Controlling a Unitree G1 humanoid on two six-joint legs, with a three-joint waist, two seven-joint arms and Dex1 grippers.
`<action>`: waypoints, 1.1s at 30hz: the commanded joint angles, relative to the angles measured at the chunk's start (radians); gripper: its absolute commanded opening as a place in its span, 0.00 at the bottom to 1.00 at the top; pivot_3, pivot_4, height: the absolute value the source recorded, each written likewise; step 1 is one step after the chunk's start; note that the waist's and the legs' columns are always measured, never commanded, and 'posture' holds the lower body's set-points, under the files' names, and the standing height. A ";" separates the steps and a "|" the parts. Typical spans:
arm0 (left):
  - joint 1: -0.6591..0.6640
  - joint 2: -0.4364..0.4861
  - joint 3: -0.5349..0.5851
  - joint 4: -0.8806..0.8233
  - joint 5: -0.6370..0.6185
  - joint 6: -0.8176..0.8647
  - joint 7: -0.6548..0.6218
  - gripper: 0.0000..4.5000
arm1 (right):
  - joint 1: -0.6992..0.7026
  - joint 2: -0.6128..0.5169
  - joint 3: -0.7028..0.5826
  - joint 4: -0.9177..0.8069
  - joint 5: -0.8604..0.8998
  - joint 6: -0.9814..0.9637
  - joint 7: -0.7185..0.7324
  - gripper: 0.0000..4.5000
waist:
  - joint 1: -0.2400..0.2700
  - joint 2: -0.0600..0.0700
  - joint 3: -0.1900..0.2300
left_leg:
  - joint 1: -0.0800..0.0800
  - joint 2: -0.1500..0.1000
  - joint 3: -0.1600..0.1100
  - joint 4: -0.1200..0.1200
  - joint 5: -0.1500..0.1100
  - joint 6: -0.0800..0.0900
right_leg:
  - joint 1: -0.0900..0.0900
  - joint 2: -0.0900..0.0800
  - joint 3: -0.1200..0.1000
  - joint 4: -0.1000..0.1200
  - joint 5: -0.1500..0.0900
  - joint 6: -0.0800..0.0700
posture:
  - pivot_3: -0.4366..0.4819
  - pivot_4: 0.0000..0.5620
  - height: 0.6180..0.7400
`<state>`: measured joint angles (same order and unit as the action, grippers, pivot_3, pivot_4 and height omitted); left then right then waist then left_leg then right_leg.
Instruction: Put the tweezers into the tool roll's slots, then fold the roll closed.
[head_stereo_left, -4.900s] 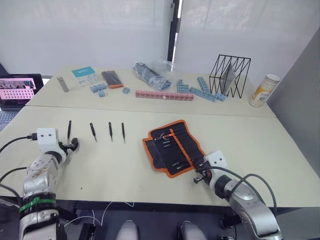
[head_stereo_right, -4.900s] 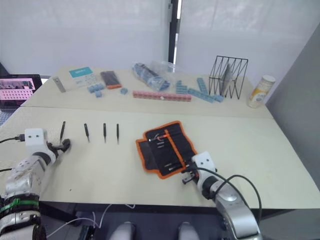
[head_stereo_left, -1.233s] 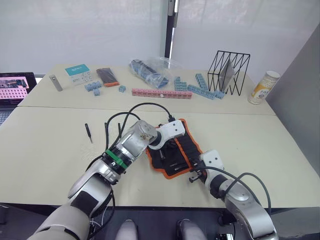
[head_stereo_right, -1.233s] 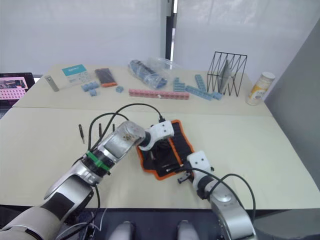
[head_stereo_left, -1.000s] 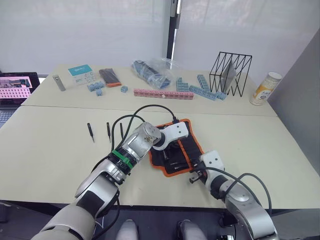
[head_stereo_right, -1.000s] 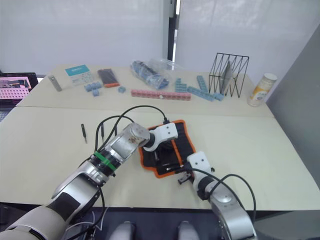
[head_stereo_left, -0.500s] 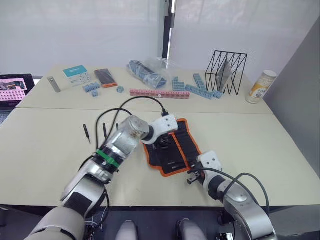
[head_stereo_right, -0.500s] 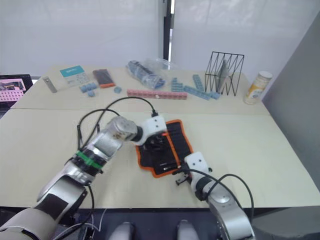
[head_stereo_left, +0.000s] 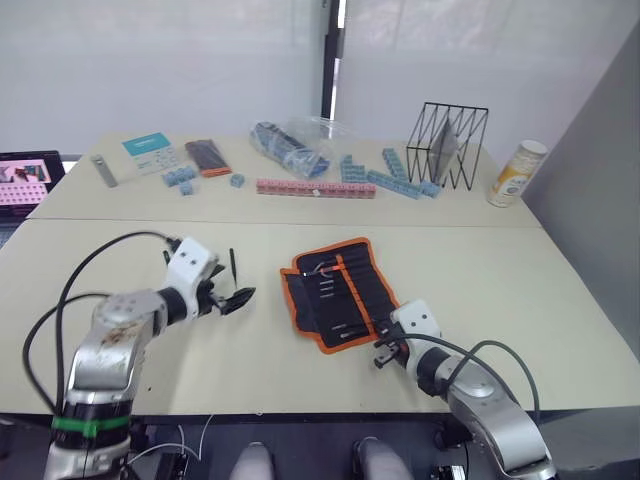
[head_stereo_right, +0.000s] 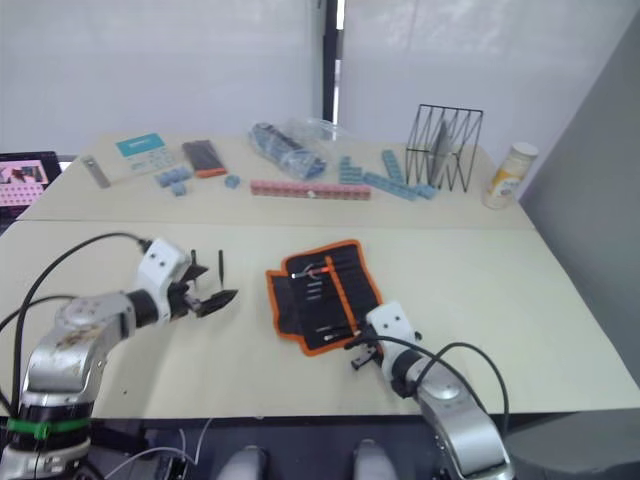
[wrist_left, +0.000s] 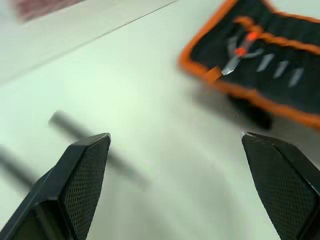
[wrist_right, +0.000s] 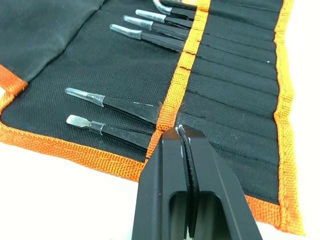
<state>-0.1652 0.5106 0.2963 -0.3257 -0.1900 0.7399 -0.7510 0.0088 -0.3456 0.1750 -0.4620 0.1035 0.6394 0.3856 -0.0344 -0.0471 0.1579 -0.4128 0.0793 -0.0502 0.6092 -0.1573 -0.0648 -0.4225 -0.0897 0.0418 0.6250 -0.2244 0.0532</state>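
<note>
- The table (head_stereo_left: 520, 290) is carrying everything: a cluttered far half and a nearly bare near half.
- The roll (head_stereo_left: 338, 293) is lying open and flat near the middle of the near half, its orange edging showing all round and an orange band running across its inner face.
- The slots (wrist_right: 235, 95) are running side by side beyond that band; silver-tipped tools (wrist_right: 115, 107) are sitting tucked in, their tips pointing out over the plain black flap.
- The left gripper (head_stereo_left: 232, 300) is hovering low over the table to the left of the roll, well apart from it, with its jaws spread wide and nothing between them.
- The right gripper (head_stereo_left: 380, 353) is sitting at the roll's near edge; in the right wrist view its fingers (wrist_right: 172, 165) are pressing together, their tips at the orange band. Whether fabric is pinched between them, I cannot tell.
- One of the tweezers (head_stereo_left: 232, 263) is lying on the table just beyond the left gripper, apart from the roll; the left wrist view is showing a blurred dark bar (wrist_left: 75, 131) on the table near one finger.
- On the far half, a wire rack (head_stereo_left: 448, 143), a clear bag (head_stereo_left: 295, 145), a row of blue blocks (head_stereo_left: 385, 175), a pink strip (head_stereo_left: 315, 188) and a can (head_stereo_left: 515, 173) are standing or lying well away from both grippers.
</note>
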 joint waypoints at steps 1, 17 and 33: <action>0.192 -0.061 0.171 -0.153 -0.059 -0.102 0.059 0.99 | 0.017 -0.015 0.026 0.042 0.012 0.014 0.036 0.00 | -0.001 -0.001 -0.001 | 0.000 0.000 0.001 0.000 -0.001 -0.002 | 0.000 0.000 0.000 -0.001 0.000 0.000 | 0.48 0.27 0.84; 0.694 -0.224 0.321 -0.320 -0.091 -0.303 0.215 0.99 | 0.018 -0.023 0.042 0.077 0.017 -0.019 0.066 0.00 | -0.015 -0.001 -0.003 | -0.002 0.002 0.003 0.003 -0.007 -0.011 | -0.001 -0.002 -0.001 -0.026 -0.004 -0.004 | 0.48 0.27 0.84; 0.432 -0.209 0.185 -0.119 -0.041 -0.259 0.428 0.99 | 0.006 -0.008 0.037 0.093 0.010 -0.029 0.065 0.00 | -0.018 -0.004 -0.004 | 0.002 0.004 0.007 0.000 -0.009 -0.011 | 0.000 -0.001 -0.001 -0.025 -0.003 -0.003 | 0.48 0.27 0.84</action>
<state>0.2878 0.3080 0.5003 -0.4326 -0.2475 0.4612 -0.3781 -0.0041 -0.3540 0.1813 -0.4077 0.1108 0.5906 0.4388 -0.0520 -0.0507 0.1538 -0.4102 0.0834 -0.0435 0.6094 -0.1666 -0.0754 -0.4224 -0.0909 0.0404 0.6005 -0.2270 0.0501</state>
